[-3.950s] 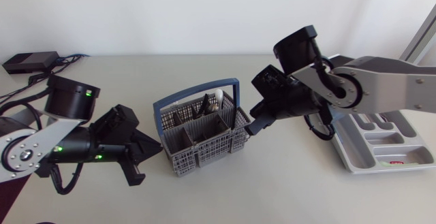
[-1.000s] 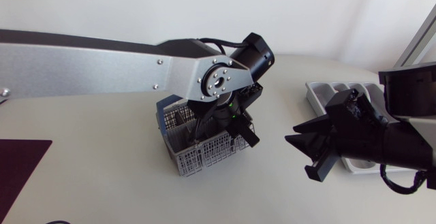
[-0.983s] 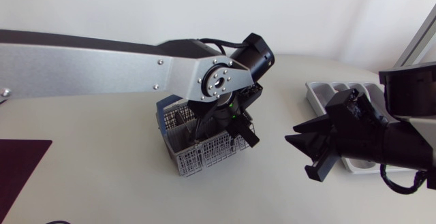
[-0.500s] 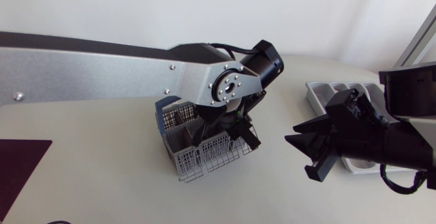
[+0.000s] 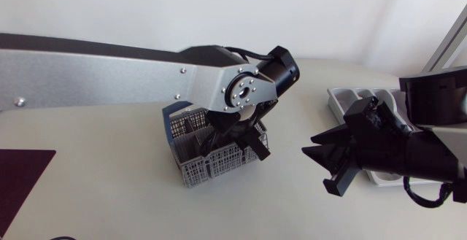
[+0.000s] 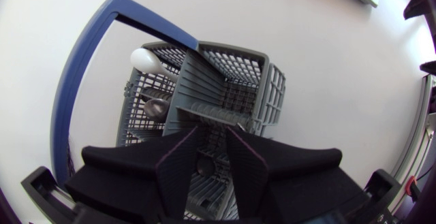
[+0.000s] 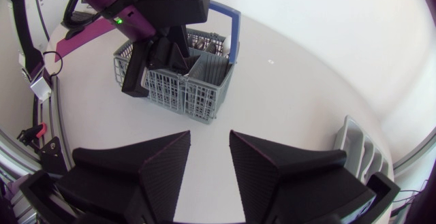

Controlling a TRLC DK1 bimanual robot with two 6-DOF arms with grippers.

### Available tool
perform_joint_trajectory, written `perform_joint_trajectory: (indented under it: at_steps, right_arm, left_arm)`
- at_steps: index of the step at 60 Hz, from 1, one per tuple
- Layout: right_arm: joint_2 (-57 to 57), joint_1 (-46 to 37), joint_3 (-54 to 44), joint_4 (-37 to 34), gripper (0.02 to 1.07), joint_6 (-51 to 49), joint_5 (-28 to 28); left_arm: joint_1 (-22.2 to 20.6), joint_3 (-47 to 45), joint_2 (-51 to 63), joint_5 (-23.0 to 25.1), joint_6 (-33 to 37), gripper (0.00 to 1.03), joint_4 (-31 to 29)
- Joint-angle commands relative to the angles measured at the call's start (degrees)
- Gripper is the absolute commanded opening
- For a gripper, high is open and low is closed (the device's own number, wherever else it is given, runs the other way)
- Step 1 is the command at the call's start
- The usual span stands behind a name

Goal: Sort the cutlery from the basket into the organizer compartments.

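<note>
The grey cutlery basket (image 5: 191, 168) with a blue handle (image 6: 75, 94) stands mid-table. My left arm reaches across from the left, and my left gripper (image 5: 237, 141) is down inside the basket. In the left wrist view my left gripper (image 6: 212, 157) sits over a compartment, with a dark rounded end of some piece close in front of it. A white spoon (image 6: 150, 62) and a metal spoon (image 6: 157, 107) lie in the far compartments. My right gripper (image 5: 315, 168) hangs open and empty to the right of the basket (image 7: 197, 94). The grey organizer (image 5: 349, 98) lies at the far right.
Bare tabletop lies between the basket and my right gripper (image 7: 210, 146). The organizer (image 7: 357, 149) is partly hidden behind my right arm in the head view. A dark mat (image 5: 22, 182) covers the table's front left corner.
The basket has slid a little to the left and sits flatter than half a second ago, together with my left gripper. My right arm has edged slightly left.
</note>
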Motion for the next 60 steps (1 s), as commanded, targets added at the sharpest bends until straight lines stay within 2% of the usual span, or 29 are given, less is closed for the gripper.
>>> perform_joint_trajectory:
  at_steps: [1,18,34,38,49,60]
  right_arm:
    - [0.97,0.72,0.52,0.96,0.47,1.03,0.15]
    - [7.3,10.21,4.39,4.39,0.5,3.58,6.3]
    - [20.13,14.17,12.83,7.99,0.5,6.66,7.18]
    - [23.65,14.52,15.2,8.08,0.5,8.07,7.36]
    - [31.47,14.96,20.3,7.91,0.5,11.84,8.24]
    - [39.56,15.13,26.1,5.27,0.5,14.22,8.76]
  left_arm:
    - [0.44,-0.32,-2.97,-0.56,-1.13,0.3,-0.73]
    - [-0.09,-6.3,-16.51,0.06,0.1,0.31,2.17]
    - [1.14,-17.02,-29.08,2.34,2.21,0.31,6.48]
    - [1.76,-19.74,-31.71,3.66,3.26,0.31,7.8]
    - [6.07,-27.74,-38.83,10.96,6.17,0.31,11.32]
    - [8.88,-35.04,-42.61,15.0,8.63,0.31,16.59]
